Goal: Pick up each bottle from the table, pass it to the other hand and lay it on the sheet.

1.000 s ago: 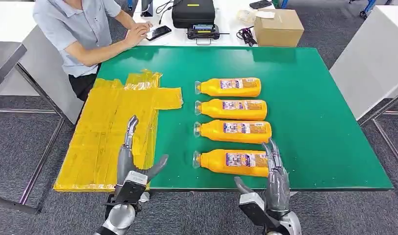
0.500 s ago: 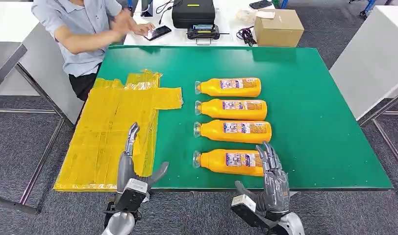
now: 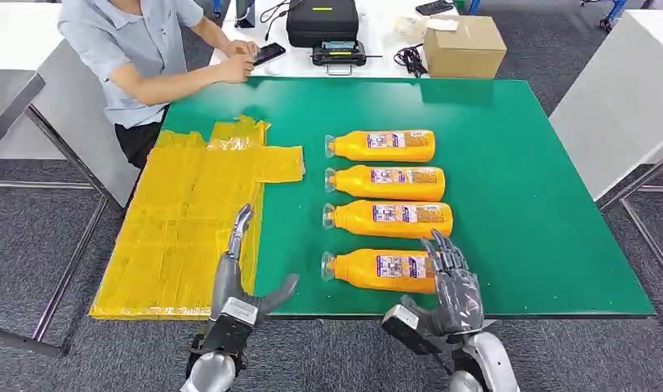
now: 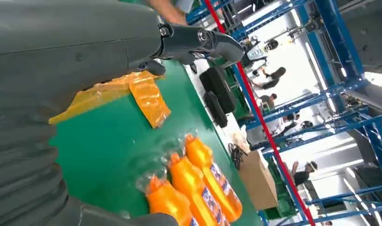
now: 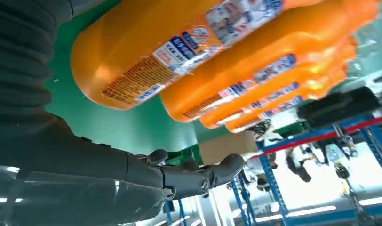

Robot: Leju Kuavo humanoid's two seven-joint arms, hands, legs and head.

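**Bottles all waiting, sheet bare, right hand closing in**

Bench (image 3: pixel 524 204) first: its green top carries everything. On its left side lies the yellow sheet (image 3: pixel 181 220), with no bottle on it, so by my reading none of the task is done yet. Four orange bottles lie on their sides in a column right of the sheet, caps pointing left: the far bottle (image 3: pixel 381 145), the second bottle (image 3: pixel 387 182), the third bottle (image 3: pixel 389 219) and the nearest bottle (image 3: pixel 381 270). All four are left to pick up, pass across and lay down.

The right hand (image 3: pixel 451 286) is at the base end of the nearest bottle, fingers spread and holding nothing; whether they touch the bottle I cannot tell. The left hand (image 3: pixel 242 278) hovers over the near edge of the sheet, fingers apart, thumb out, also holding nothing.

Against the picture from a second ago, the right hand has tipped lower and its fingers have fanned out over the bottle's end. The left hand has drifted right along the sheet's edge. The bottles and sheet lie as they did. The person (image 3: pixel 132 49) at the far left corner has both hands back at the phone (image 3: pixel 267 54).
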